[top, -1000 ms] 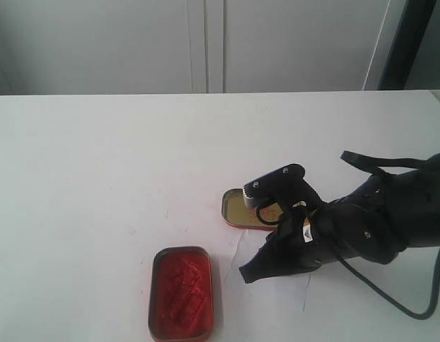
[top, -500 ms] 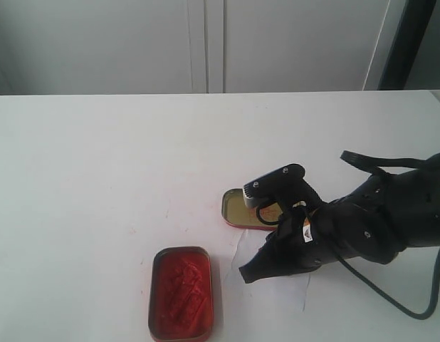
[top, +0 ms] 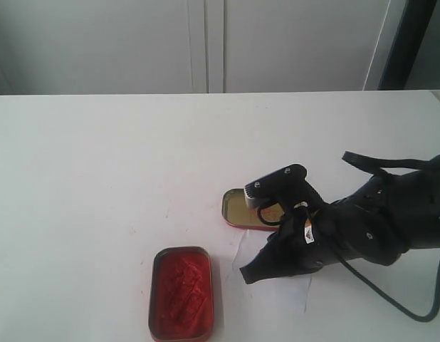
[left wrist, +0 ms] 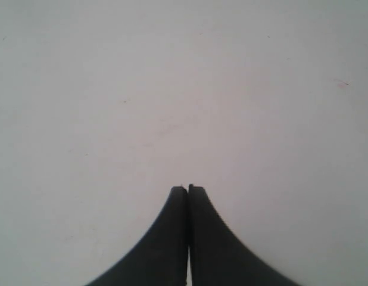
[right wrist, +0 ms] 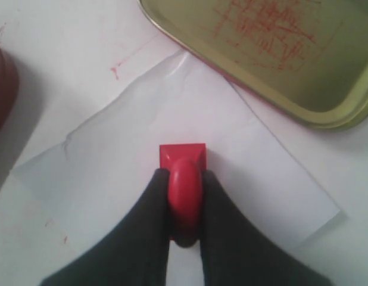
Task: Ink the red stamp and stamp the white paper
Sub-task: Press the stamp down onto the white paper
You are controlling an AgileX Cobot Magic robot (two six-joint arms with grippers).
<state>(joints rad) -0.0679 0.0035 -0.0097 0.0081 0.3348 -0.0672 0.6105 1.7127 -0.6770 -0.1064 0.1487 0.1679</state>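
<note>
In the right wrist view my right gripper (right wrist: pixel 184 179) is shut on the knobbed handle of the red stamp (right wrist: pixel 183 156). The stamp's block base rests on the white paper (right wrist: pixel 142 131), near the sheet's middle. From the exterior view the right gripper (top: pixel 250 272) is low over the white paper (top: pixel 277 293), and the arm hides the stamp there. My left gripper (left wrist: pixel 188 189) is shut with nothing in it, above bare tabletop, and does not show in the exterior view.
An open tin of red ink (top: pixel 181 291) lies to the left of the paper. Its gold lid (top: pixel 245 206), smeared with red marks inside, lies just behind the paper, also in the right wrist view (right wrist: pixel 279 53). The white table's far edge (top: pixel 206 94) meets grey cabinets.
Almost nothing differs. The right arm has stayed low over the paper; the tins and paper have stayed in place.
</note>
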